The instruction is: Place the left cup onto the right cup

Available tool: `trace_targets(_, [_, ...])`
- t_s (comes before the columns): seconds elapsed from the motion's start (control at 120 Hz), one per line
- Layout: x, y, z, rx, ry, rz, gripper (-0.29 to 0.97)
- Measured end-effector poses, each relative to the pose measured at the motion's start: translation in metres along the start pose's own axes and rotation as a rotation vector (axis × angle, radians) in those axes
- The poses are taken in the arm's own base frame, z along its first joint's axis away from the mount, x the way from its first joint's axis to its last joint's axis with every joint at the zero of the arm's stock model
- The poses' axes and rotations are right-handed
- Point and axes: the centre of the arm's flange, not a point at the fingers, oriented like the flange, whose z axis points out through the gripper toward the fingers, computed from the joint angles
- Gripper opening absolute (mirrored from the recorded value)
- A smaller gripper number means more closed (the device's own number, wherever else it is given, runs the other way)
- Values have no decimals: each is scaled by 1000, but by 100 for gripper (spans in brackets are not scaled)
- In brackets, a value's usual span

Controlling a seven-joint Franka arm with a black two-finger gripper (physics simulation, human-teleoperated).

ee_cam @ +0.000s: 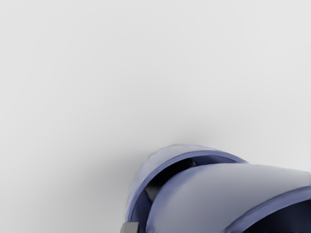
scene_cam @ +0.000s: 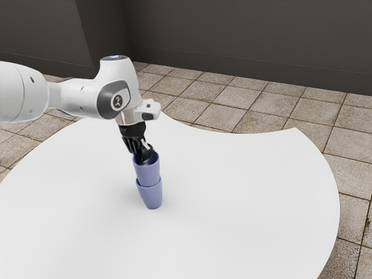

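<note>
- hand (scene_cam: 142,149): nearly closed, pinching the rim of left cup (scene_cam: 145,167) from 12 o'clock.
- left cup: nested, tilted, in right cup (scene_cam: 151,196), mid-table (scene_cam: 244,192).
- risk: release while tilted may seat it crooked and topple the stack.

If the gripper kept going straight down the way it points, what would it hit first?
Probably the upper blue-violet cup, directly beneath the black gripper and nested in the lower blue-violet cup. It may already touch its rim; depth is unclear.
</note>
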Motion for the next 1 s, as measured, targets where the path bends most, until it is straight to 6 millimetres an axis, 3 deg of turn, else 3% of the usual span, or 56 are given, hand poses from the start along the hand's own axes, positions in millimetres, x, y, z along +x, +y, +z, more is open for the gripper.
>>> trace_targets(0.175, [0,2,0,-6,-1,7,37])
trace_targets(0.35, [-1,3,-3,-7,3,12,54])
trace_targets(0.533, [-4,5,-20,-6,25,18,62])
trace_targets(1.0, [-18,15,-96,-8,86,36,67])
